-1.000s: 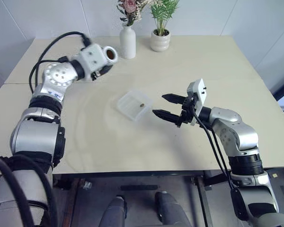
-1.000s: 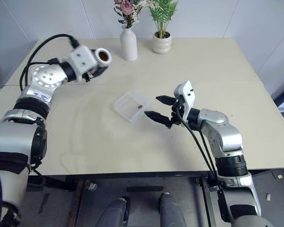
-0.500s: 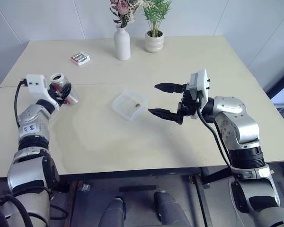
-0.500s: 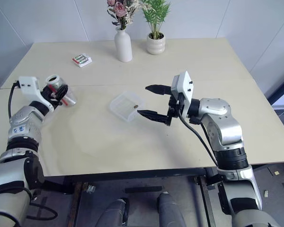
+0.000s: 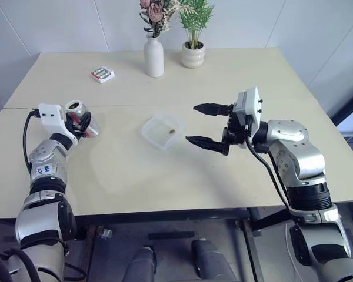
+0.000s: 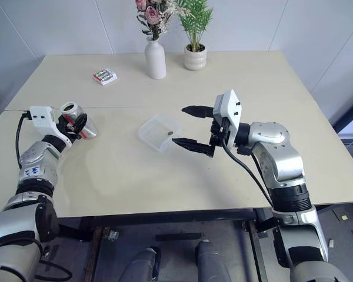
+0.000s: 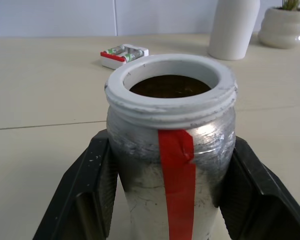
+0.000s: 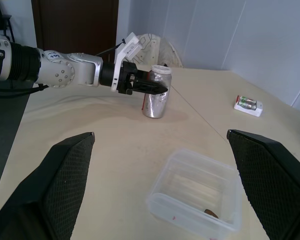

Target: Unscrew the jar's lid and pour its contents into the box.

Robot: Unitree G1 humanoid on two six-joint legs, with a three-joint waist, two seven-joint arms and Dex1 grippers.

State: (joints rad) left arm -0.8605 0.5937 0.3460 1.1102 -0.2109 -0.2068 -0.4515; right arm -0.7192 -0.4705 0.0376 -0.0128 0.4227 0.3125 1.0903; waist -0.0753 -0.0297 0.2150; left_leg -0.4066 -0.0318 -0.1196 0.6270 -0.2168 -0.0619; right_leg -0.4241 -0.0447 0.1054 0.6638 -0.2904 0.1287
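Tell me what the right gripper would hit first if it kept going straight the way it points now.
Probably the box. The right gripper points toward the robot's left with open fingers, and the box lies just beyond its tips. It may sit higher than the box, though; then it would pass over it toward the jar.

One jar (image 5: 76, 113), one box (image 5: 162, 130), one vase (image 5: 153, 55), one plant pot (image 5: 193, 57), one battery pack (image 5: 102, 74).

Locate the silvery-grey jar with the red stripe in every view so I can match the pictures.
Left eye: silvery-grey jar with red stripe, far left, between the left gripper fingers.
Right eye: jar, far left.
Left wrist: jar, centre, mouth open.
Right wrist: jar, upper centre.
Shared landmark: white battery pack.
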